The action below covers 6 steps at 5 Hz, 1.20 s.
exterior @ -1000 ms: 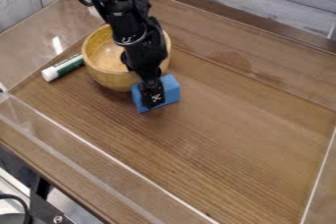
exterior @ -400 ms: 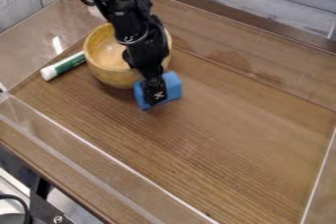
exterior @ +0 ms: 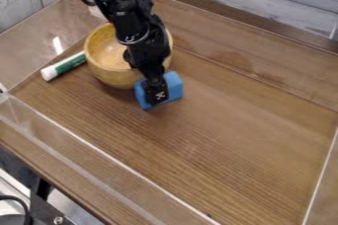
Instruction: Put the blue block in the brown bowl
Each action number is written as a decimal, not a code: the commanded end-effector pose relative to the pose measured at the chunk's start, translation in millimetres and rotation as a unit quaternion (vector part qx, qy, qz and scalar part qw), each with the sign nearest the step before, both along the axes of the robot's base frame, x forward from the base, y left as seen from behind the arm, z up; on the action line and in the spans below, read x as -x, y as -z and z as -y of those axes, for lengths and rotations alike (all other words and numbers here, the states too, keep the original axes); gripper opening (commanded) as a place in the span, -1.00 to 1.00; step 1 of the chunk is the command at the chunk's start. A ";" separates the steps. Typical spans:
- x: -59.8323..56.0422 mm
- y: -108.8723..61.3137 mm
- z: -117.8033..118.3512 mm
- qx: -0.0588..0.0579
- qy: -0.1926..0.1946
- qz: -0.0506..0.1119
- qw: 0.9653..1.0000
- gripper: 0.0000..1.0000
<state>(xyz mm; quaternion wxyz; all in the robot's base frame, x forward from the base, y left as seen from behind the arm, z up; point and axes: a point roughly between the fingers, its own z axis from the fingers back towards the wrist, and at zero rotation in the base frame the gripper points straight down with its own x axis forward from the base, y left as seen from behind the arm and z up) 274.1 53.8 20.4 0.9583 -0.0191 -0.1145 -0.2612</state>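
Because the jaws seem closed around the blue block (exterior: 160, 90) right beside the brown bowl (exterior: 106, 55), a lift without enough height could catch the rim. That knock might shove the bowl or twist the block loose.

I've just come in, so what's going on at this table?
A robot arm is reaching down with its gripper at a small blue block on the wooden table. The block sits beside the brown bowl, not in it. A marker lies on the bowl's other side.

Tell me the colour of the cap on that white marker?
Green; the camera view shows the cap.
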 end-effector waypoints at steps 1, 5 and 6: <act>9.4 25.0 5.9 0.014 -0.002 -0.043 0.999 -1.00; 8.3 25.9 6.9 0.018 -0.014 -0.045 0.999 -1.00; 8.0 26.1 7.0 0.019 -0.017 -0.045 0.999 -1.00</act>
